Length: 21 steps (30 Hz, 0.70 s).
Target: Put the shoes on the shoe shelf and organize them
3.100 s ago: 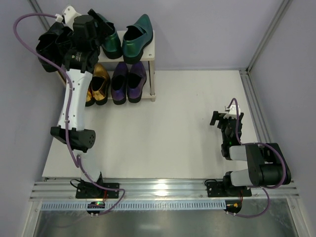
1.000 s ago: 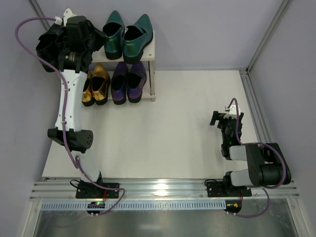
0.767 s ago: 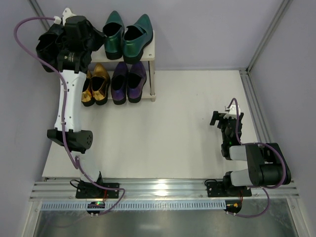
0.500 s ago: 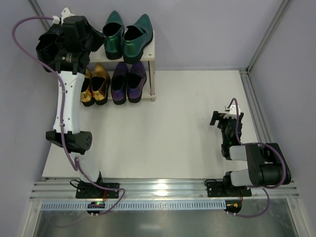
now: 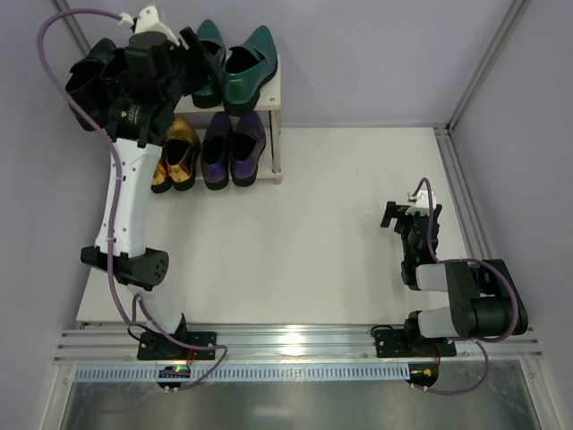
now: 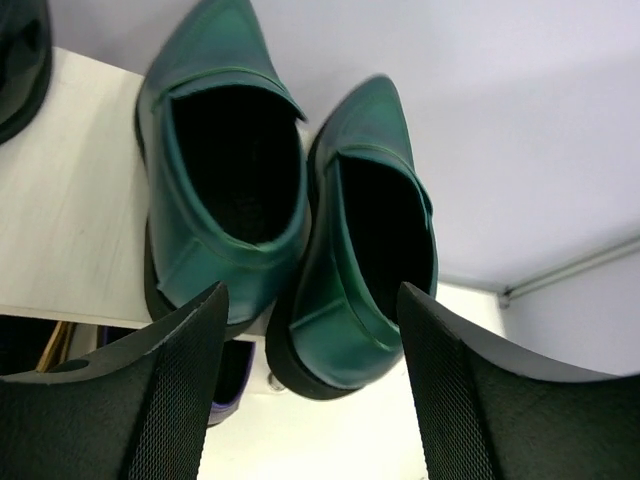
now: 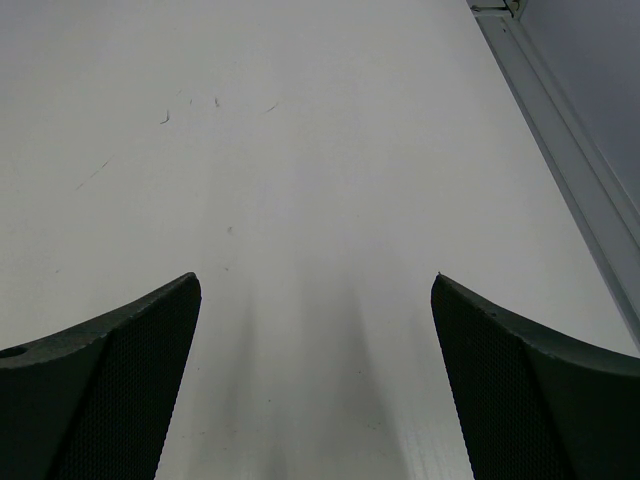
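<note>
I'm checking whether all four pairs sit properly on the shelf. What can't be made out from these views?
Black shoes: in the top view the left arm covers part of them, so whether both rest on the shoe shelf is unclear; the left wrist view's edge cuts them to a sliver.
Gold shoes: the left one is partly behind that arm in the top view.
Shelf's left end: hidden by arm and black shoes.

Left pincer point(image 5: 197, 55): now shifted right from black shoes point(image 5: 88, 85) to above green pair point(image 6: 290, 220); jaws spread wider.
</note>
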Available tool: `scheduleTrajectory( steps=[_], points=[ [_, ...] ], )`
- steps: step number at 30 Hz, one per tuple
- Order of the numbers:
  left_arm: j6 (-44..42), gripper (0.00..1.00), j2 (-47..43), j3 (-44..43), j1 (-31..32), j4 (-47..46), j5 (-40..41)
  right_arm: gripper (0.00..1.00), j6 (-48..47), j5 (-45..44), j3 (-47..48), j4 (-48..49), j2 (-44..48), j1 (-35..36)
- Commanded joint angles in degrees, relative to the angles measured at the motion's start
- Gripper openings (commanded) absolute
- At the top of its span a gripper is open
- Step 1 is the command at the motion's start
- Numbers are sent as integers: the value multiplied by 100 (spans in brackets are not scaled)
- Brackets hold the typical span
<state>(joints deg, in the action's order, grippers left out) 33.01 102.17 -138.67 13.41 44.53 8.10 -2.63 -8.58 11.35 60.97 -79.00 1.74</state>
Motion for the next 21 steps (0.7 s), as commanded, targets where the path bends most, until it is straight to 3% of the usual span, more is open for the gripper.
scheduleTrajectory(
  steps=[1,9,21],
  points=[
    [-1128,68,22,94,276,-199,218,97,79,49,51,293,60,-16],
    [-1789,68,137,182,592,-252,1526,97,79,49,42,293,69,-16],
    [-2422,73,224,252,663,-551,1800,97,79,58,42,293,78,-16]
  ],
)
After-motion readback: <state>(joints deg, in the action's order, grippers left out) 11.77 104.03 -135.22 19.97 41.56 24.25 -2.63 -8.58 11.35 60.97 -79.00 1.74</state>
